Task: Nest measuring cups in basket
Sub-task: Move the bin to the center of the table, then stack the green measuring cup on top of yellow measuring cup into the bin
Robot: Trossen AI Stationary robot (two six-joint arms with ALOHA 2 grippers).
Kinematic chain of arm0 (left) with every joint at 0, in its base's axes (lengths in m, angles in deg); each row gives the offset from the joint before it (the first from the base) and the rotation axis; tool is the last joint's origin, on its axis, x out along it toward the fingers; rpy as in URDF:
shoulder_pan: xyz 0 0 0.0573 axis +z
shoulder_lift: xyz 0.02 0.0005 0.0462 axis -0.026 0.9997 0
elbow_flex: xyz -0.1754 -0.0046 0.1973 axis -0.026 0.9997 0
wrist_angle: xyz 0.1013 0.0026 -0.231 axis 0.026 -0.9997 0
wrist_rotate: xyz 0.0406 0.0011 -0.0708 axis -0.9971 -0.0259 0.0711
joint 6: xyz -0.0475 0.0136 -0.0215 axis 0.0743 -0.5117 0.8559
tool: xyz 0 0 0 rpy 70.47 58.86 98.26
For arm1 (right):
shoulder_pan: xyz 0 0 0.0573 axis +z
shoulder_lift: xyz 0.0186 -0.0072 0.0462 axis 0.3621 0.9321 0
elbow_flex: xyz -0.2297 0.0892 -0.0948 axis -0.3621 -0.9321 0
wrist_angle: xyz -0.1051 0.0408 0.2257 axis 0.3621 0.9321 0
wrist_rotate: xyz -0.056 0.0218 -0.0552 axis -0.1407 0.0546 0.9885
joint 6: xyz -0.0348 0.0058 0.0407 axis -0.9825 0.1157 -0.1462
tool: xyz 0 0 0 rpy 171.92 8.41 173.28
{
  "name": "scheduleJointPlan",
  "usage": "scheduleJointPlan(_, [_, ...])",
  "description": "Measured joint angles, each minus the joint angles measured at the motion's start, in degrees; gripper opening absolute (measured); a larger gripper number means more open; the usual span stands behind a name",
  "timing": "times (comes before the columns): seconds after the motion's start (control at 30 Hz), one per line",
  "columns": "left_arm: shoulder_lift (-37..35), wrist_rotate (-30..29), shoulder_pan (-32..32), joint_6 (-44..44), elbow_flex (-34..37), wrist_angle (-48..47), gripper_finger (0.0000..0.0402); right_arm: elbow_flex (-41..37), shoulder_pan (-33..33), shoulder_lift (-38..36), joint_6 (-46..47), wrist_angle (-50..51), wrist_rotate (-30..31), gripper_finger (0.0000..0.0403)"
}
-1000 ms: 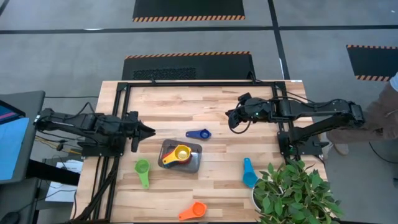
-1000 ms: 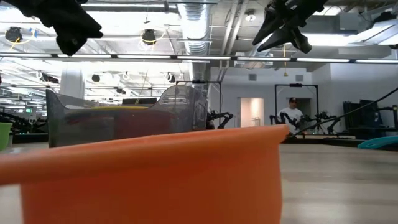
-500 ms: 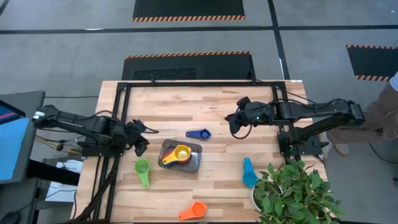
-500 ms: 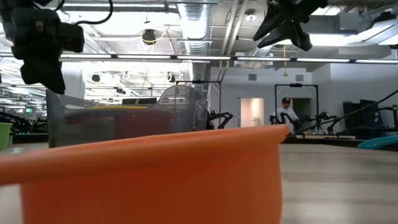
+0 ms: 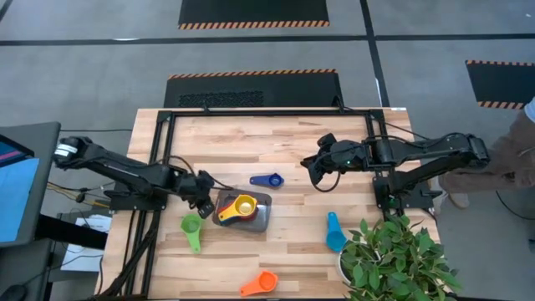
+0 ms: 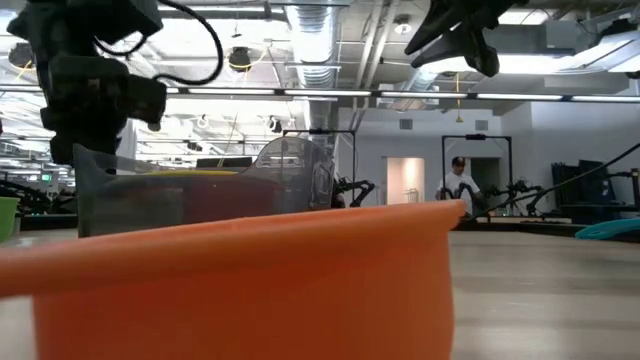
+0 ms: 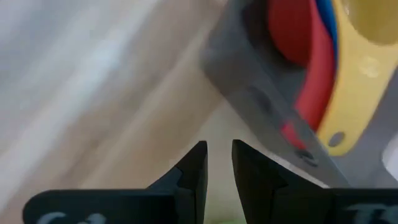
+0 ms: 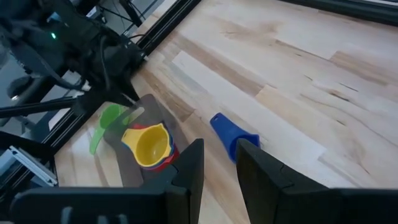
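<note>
The dark grey basket (image 5: 253, 216) sits mid-table holding nested cups, the yellow cup (image 5: 241, 206) on top with red and blue beneath (image 7: 301, 43). The green cup (image 5: 191, 226) lies on its near-left. The dark blue cup (image 5: 267, 180) lies beyond the basket, the light blue cup (image 5: 334, 232) to the right and the orange cup (image 5: 261, 284) at the near edge. My left gripper (image 5: 201, 189) is part open, pointing down beside the basket's left wall (image 7: 255, 93), between it and the green cup. My right gripper (image 5: 316, 169) is part open and hovers right of the dark blue cup (image 8: 233, 134).
A potted plant (image 5: 397, 259) stands at the table's near right corner, close to the light blue cup. Black frame rails (image 5: 163, 142) run along the left, far and right sides. The orange cup (image 6: 240, 280) fills the low view's foreground. A person (image 5: 518, 150) stands to the right.
My left gripper has moved right and toward the near edge, from the left rail to the basket's left wall, tipping its fingers downward and coming lower. The cups and the basket have stayed in place.
</note>
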Motion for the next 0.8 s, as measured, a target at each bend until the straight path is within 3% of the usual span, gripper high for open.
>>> scheduleJointPlan(0.2, [6.7, 3.75, -3.14, 1.47, -1.3, 10.95, 0.0061, 0.0, 0.0, 0.0, -0.48, 0.12, 0.01, 0.0118])
scheduleJointPlan(0.33, [9.44, 3.53, -4.62, 2.45, -3.46, 10.7, 0.0061, 0.0, 0.0, 0.0, -0.51, 0.17, -0.01, 0.0118])
scheduleJointPlan(0.6, [7.6, 0.89, -4.48, 3.08, -6.91, -2.4, 0.0061, 0.0, -0.04, 0.0, -0.5, 0.25, -2.02, 0.0118])
scheduleJointPlan(0.8, [4.13, 4.02, -4.81, 8.2, -11.63, -17.67, 0.0061, 0.0, -0.02, 0.0, -0.55, 1.06, -3.29, 0.0118])
